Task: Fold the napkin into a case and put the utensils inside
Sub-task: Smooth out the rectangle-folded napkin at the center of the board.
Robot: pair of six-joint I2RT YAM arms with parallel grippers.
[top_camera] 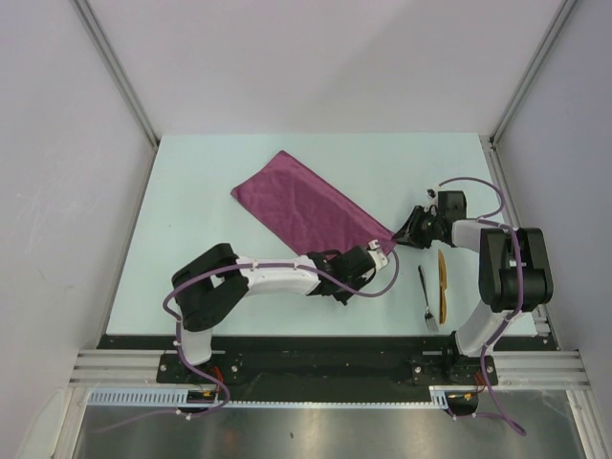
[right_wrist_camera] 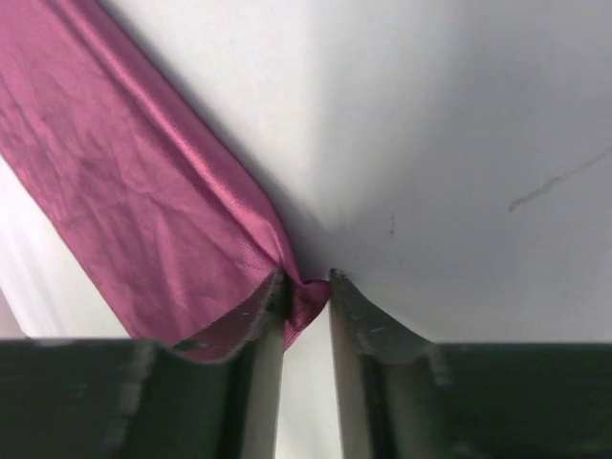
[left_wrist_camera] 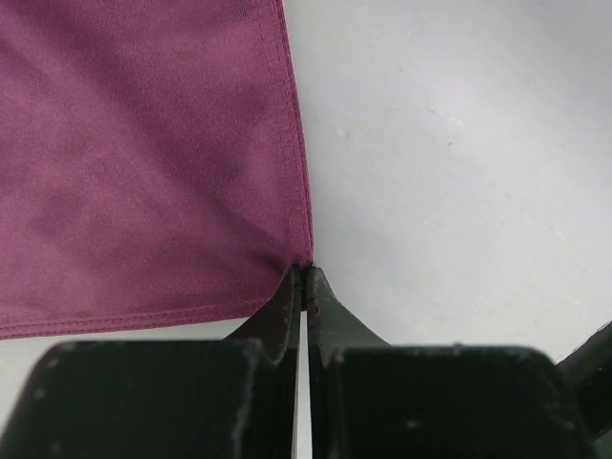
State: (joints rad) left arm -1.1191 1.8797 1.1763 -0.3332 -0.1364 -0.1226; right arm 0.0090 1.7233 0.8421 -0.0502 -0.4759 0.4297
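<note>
The plum-magenta napkin [top_camera: 304, 203] lies flat and slantwise on the table as a long oblong. My left gripper [top_camera: 380, 251] is at its near right end. In the left wrist view this gripper [left_wrist_camera: 303, 271] is shut on a hemmed corner of the napkin [left_wrist_camera: 143, 163]. My right gripper [top_camera: 402, 232] meets the same end from the right. Its jaws [right_wrist_camera: 308, 279] stand narrow, with a bunched corner of the napkin [right_wrist_camera: 143, 201] pinched between the tips. The utensils lie near the right arm: a golden-yellow piece [top_camera: 442, 273] and a slim silver piece [top_camera: 426, 295].
The pale table [top_camera: 191, 210] is walled by white panels at the back and both sides. The right arm's base [top_camera: 478, 335] stands on the near side of the utensils. The left arm's elbow [top_camera: 206, 282] rests low over the near left of the table.
</note>
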